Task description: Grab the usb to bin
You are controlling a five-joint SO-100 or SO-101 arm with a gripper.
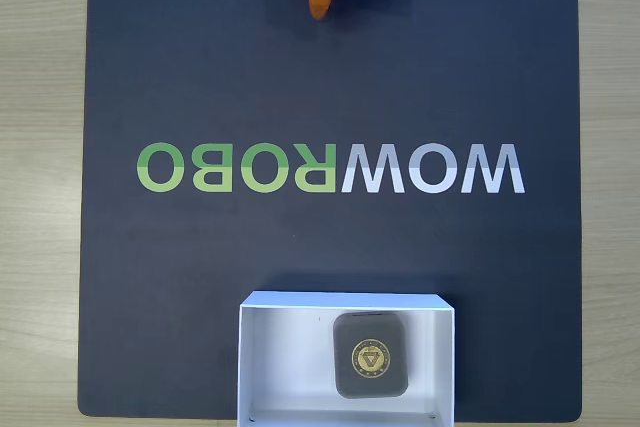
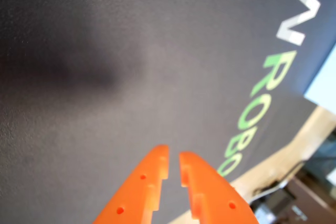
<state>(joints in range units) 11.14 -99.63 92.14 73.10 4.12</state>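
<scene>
The usb [image 1: 370,354], a small grey rounded square with a round gold triangle emblem face-up, lies flat inside the bin [image 1: 262,349], well apart from my jaws and straight across the mat [image 1: 200,67] from them. My gripper [image 2: 173,162] holds nothing, its orange fingers [image 2: 142,182] nearly closed with a thin gap (empty mat beneath). I judge the drop done, so I would simply keep the arm clear of the box.

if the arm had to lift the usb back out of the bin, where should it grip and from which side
From straight above. The usb lies flat, emblem up, inside the bin, whose walls block a side approach. Pinch its left and right edges as the fixed view shows them; both have bare floor beside them, probably room for the gripper fingers.
</scene>
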